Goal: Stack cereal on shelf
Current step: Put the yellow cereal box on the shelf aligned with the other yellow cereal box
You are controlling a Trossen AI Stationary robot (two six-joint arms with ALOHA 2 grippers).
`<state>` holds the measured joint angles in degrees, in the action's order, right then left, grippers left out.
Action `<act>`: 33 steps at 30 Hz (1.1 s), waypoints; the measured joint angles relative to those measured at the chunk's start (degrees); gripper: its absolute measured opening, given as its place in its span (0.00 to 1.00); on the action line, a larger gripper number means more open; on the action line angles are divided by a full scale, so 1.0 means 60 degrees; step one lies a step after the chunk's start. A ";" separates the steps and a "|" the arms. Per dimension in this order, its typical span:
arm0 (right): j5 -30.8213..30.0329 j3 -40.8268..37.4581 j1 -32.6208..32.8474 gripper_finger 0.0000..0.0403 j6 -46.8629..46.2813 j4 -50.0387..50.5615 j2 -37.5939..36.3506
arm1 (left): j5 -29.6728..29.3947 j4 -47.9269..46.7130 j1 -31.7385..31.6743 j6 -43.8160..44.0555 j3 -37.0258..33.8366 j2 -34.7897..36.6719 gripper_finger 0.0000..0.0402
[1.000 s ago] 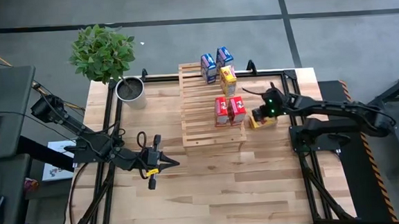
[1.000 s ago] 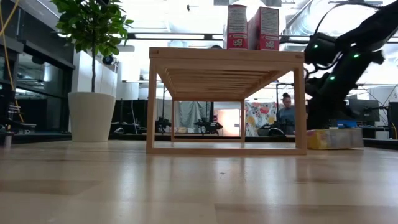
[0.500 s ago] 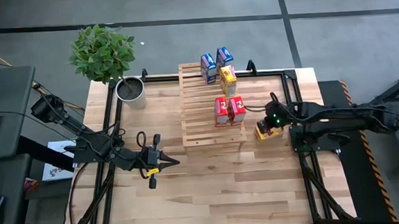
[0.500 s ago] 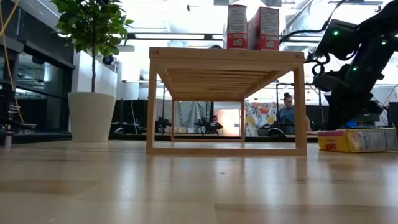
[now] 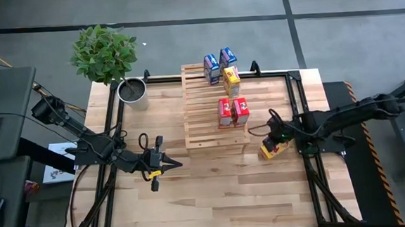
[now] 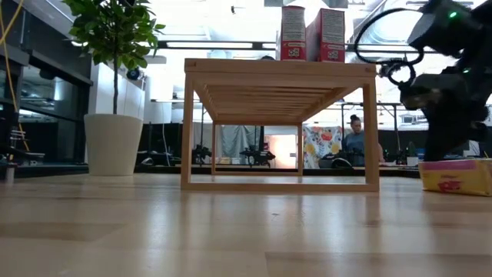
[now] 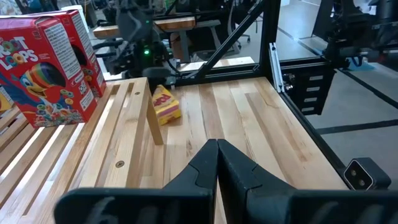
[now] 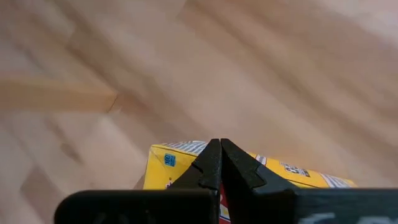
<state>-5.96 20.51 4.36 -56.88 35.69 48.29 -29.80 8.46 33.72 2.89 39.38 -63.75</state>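
The pale slatted shelf (image 5: 215, 109) stands mid-table. On it are two blue boxes (image 5: 218, 63), one yellow box (image 5: 231, 81) and two red boxes (image 5: 233, 111). Another yellow box (image 5: 272, 150) lies flat on the table by the shelf's near right corner; it also shows in the low view (image 6: 460, 176). My right gripper (image 5: 274, 141) is shut, right above this box. My left gripper (image 5: 166, 165) is shut and empty, high over the table to the left of the shelf's near end. My right gripper has its shut fingertips (image 8: 211, 155) on the lying yellow box's upward face (image 8: 183, 163), near one edge. It comes slanting down from the table's right side. The box lies flat on the table under the tips.
A potted plant (image 5: 132, 89) stands at the table's far left. A black frame (image 5: 294, 87) runs round the table's edges. Bare planks (image 5: 221, 190) lie between the shelf and the near edge. A person (image 6: 355, 138) sits in the room behind.
My right gripper has gone toward the table's near edge, and the yellow box has gone with it. The box has slid along the table from beside the shelf's right side to its near right corner, turning a little and staying flat.
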 joint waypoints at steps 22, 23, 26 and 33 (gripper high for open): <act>-0.1675 0.2010 0.4756 0.00 -0.1747 -0.1342 0.2427 | 0.0011 -0.0006 0.0010 -0.0006 0.0004 0.0004 0.00; -0.1894 0.2449 0.4903 0.00 -0.2042 -0.0401 0.2497 | 0.0011 -0.0006 0.0013 0.0001 0.0004 0.0004 0.00; -0.2443 0.3768 0.5322 0.00 -0.3508 0.2197 0.2775 | 0.0011 -0.0006 0.0010 -0.0006 0.0004 0.0004 0.00; -0.0542 0.4217 0.5524 0.00 -0.6544 0.5736 0.4134 | 0.0011 -0.0013 0.0011 0.0001 0.0004 0.0004 0.00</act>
<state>-9.21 45.81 37.51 -96.14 70.10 73.10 -29.74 8.38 33.79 2.90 39.40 -63.72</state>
